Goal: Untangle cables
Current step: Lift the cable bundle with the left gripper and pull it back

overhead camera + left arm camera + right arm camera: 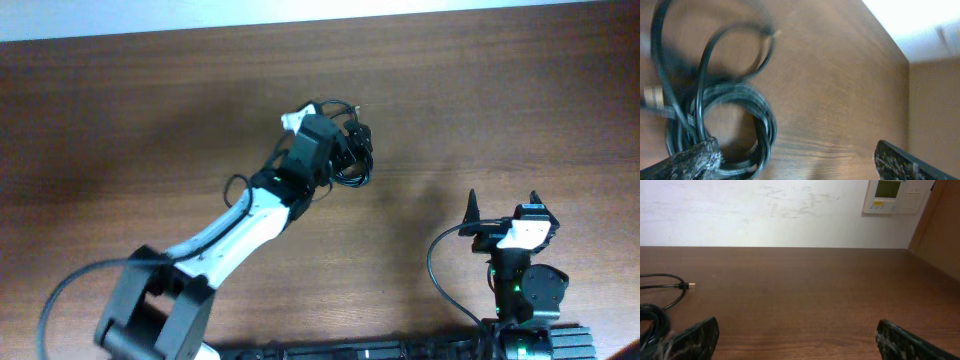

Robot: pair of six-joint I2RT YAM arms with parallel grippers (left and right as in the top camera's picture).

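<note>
The cables (pixel 352 150) are thin black cords looped into one small bundle on the wooden table, right of centre at the back. My left gripper (pixel 345 140) is over the bundle, partly hiding it. In the left wrist view the coiled cables (pixel 725 120) lie at the left, with the left finger above the loops; the jaws (pixel 797 162) are wide open. My right gripper (pixel 503 205) is open and empty near the front right. In the right wrist view the cables (pixel 662 287) lie at the far left, one small plug end showing, away from the open jaws (pixel 797 340).
The wooden table (pixel 150 110) ends at a white wall at the back (pixel 790 210). A thick black arm wire (pixel 445 270) loops beside the right arm's base. A wall panel (pixel 892 195) hangs at the back right.
</note>
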